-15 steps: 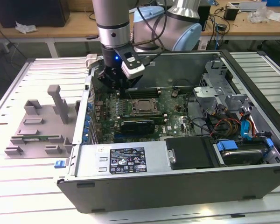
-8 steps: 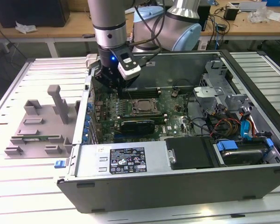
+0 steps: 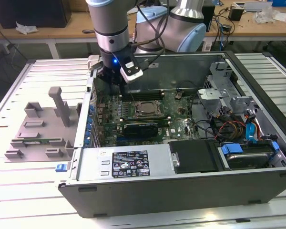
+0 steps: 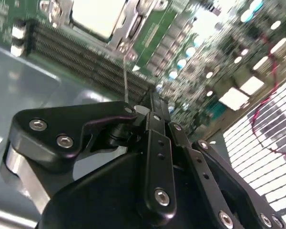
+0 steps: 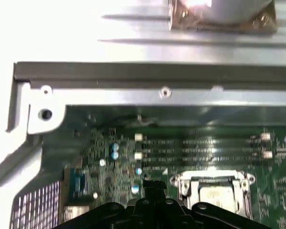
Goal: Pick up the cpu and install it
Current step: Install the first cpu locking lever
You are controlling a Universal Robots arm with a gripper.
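Since the small flat square cpu with its silver-grey metal top already lay inside the black-and-metal square socket frame, near the middle of the green motherboard in the open grey computer case, my read was a seating check, not a pick. The case sat across the middle of the white slatted worktop.

The black gripper hung just beside the socket, apart from it, over the long dark memory slots toward the case's far wall. Its black fingers were closed together, nothing visible between them. A thin metal rod stood up beside the frame, close to the fingertips. Probably the latch lever; touching or not, I couldn't tell.

To do this well:
- chip flat and square in the frame
- no side load, press only straight down
- stay clear of the slots and the rod

The grey arm stood near-vertical at the case's far corner on the exterior view's left, wrist pointing straight at the board.
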